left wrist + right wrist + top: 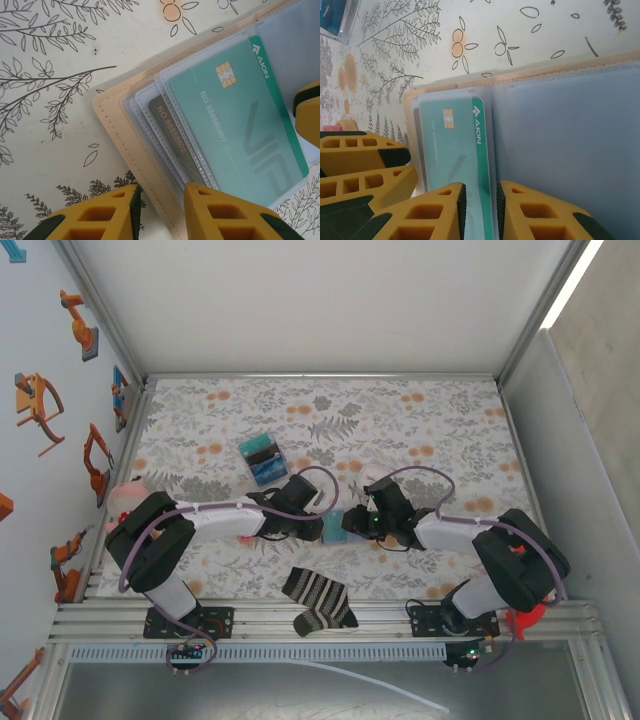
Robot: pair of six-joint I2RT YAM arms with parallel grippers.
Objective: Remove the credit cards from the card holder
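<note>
Between the two arms, toward the near side of the floral counter (400, 410), the holder (333, 523) lies open and flat. It has a tan stitched cover, with a stack of clear sleeves (142, 102) fanned inside one half and a pale blue-grey panel (570, 150) over the other. On top of the stack a teal card (235, 130) sits in its sleeve, showing a gold chip, a row of embossed digits, a darker green stripe lettered AION and large faint VIP letters. Under it a second card (175, 132), olive-grey with its own number, peeks from the next sleeve. Plastic covers both faces. The left jaws stand a little apart over the holder's stitched edge, one finger (100, 217) above the counter and the other over the sleeves; whether they pinch that edge I cannot tell. The right jaws stand at the opposite side with a narrow gap, and the teal card's striped edge runs into it; I cannot tell whether they grip it. Beyond the left arm, well apart from the holder, stands a clear box (262, 458) with teal and blue contents. A striped sock (318, 600) lies at the counter's near edge between the arm bases.
</note>
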